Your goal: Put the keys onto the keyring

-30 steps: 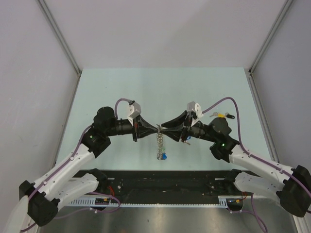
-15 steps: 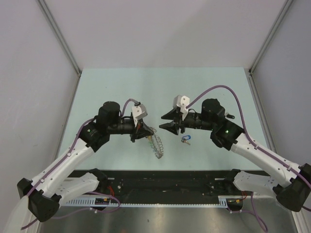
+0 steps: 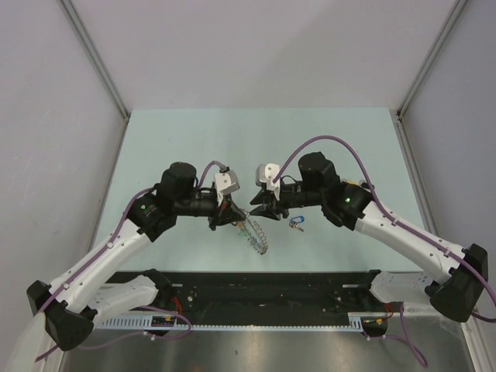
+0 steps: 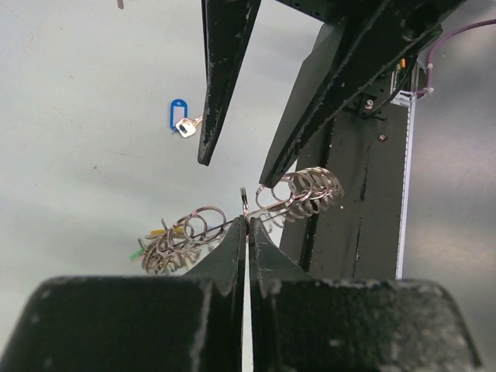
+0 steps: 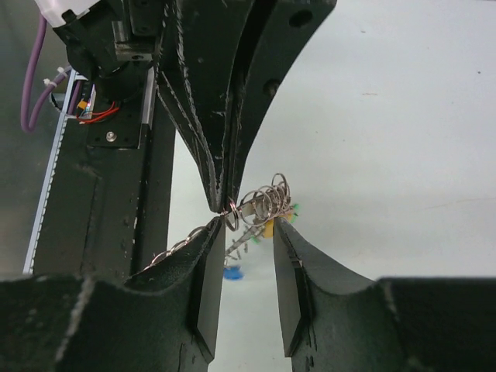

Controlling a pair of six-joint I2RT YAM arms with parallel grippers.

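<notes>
My left tool (image 4: pixel 248 226) clenches the keyring (image 4: pixel 304 190), holding it clear of the desk (image 3: pixel 194 139) so its coils hang reachable. My right tool (image 5: pixel 248 232) is released, jaws astride the coil end, probably to spread it. A blue key (image 3: pixel 295 222) lies on the desk nearby.

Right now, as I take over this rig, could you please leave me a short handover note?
Left pincer: shut on one loop of the keyring, which hangs from it.
Right pincer: open, tips close to the keyring, holding nothing.
Keys: yellow-headed key and green-headed key sit among the loops; blue-tagged key lies loose on the table.
Done: some keys on.
Left: pick up the blue-tagged key and thread it on.
</notes>
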